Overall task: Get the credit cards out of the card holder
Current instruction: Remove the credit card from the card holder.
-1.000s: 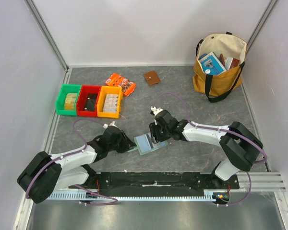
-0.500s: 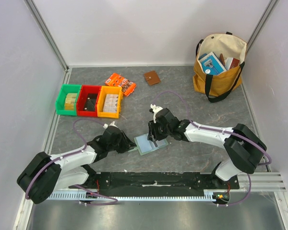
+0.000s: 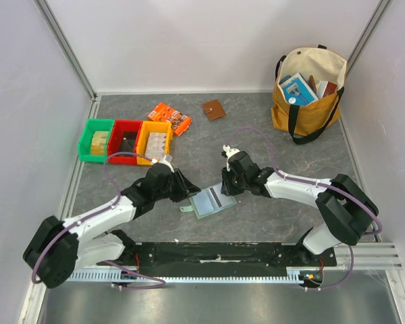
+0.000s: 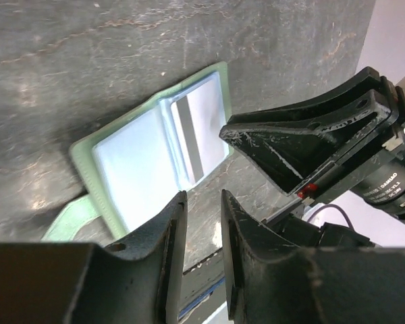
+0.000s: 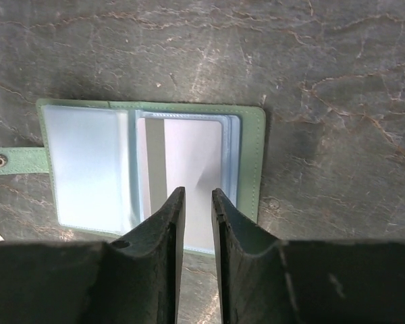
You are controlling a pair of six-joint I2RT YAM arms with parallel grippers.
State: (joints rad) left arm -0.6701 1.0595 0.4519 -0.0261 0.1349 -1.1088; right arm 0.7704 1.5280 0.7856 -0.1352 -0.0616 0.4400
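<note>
Jaws narrowly parted on both grippers, pinching nothing. Pale green bifold card holder [image 5: 88, 169] lies open and flat on dark grey marbled surface [image 5: 324, 101], pale striped card [image 5: 189, 145] in the sleeve away from its tab. Right gripper [image 5: 197, 196] over that sleeve; left gripper [image 4: 202, 202] near the tab side.

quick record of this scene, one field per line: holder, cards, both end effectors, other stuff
card holder: open flat on the table
credit cards: one with a dark stripe shows inside the right sleeve, not yet out
left end effector: jaws narrowly apart, empty, near the holder's edge
right end effector: jaws narrowly apart, empty, over the card sleeve; contact unclear
elsewhere: three bins, orange packet, brown wallet, tote bag
</note>
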